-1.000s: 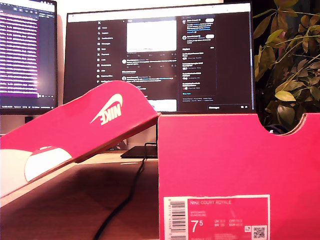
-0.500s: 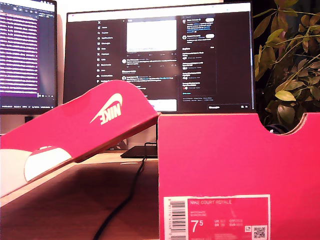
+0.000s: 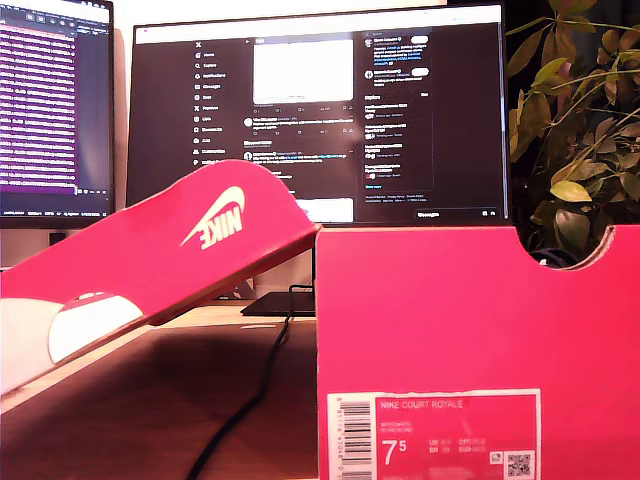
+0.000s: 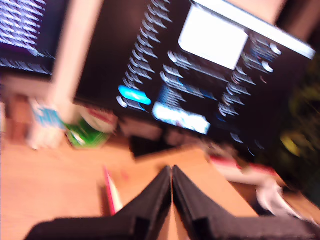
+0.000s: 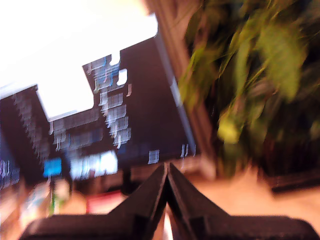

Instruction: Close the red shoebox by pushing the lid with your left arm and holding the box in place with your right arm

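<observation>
Plainly, my first gripper (image 4: 171, 176) has its black jaws pressed tip to tip with nothing between them, and my second gripper (image 5: 167, 172) is likewise closed and empty. Both wrist views are smeared, so we cannot tell how near either one is to the box, and neither arm shows in the exterior view.

In the exterior view the red cardboard shoebox (image 3: 470, 320) stands at about four o'clock, its label facing us. Its red hinged lid with the white logo (image 3: 170, 260) is open and slopes away toward nine o'clock.

We judge the main risk to be pushing the lid before the box is braced: the light box would slide or tip on the wooden tabletop (image 3: 200, 335). Closed jaws could also skid off the sloped lid or crease its edge.

Room is tight behind. The large dark monitor (image 3: 320, 110) fills twelve o'clock, a leafy green plant (image 3: 575, 130) crowds two o'clock, and a thin black cable (image 3: 250, 400) trails under the lid's swing. Open table lies toward seven o'clock.
</observation>
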You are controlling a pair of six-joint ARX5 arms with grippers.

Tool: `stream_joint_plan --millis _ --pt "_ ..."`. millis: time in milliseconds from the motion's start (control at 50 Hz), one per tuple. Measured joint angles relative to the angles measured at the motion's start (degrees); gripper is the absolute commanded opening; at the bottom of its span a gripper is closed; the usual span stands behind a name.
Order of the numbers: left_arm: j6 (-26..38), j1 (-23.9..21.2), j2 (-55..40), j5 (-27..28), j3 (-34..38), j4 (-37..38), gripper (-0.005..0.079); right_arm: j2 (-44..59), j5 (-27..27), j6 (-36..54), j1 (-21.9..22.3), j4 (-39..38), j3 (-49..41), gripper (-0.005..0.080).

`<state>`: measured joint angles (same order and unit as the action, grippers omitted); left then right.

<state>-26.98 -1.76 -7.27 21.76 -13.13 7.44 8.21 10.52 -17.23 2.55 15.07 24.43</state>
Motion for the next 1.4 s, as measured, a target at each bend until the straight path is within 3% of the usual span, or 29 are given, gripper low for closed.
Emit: stream_joint_plan --millis 380,800,980,1200,1400 --pt "1.8 3.0 -21.3 10.5 -2.3 1.2 -0.0019 19.5 8.9 5.0 1.0 2.6 0.5 -0.0012" --pt "6.4 12.3 -43.7 21.8 -7.7 1.1 -0.0019 35.1 24.0 6.7 13.3 -2.2 1.4 -0.0012" --pt "9.2 13.2 -54.3 24.9 -10.4 1.2 -0.0019 43.8 29.0 6.7 16.4 -4.7 4.4 -0.0012" --pt "13.0 13.2 -65.7 26.4 -14.3 4.9 -0.0019 52.4 32.6 6.7 16.5 -5.3 4.7 -0.0012" --pt "14.4 13.2 -70.1 26.5 -14.8 5.9 -0.0019 56.7 35.1 6.8 16.1 -5.4 4.7 -0.0012"
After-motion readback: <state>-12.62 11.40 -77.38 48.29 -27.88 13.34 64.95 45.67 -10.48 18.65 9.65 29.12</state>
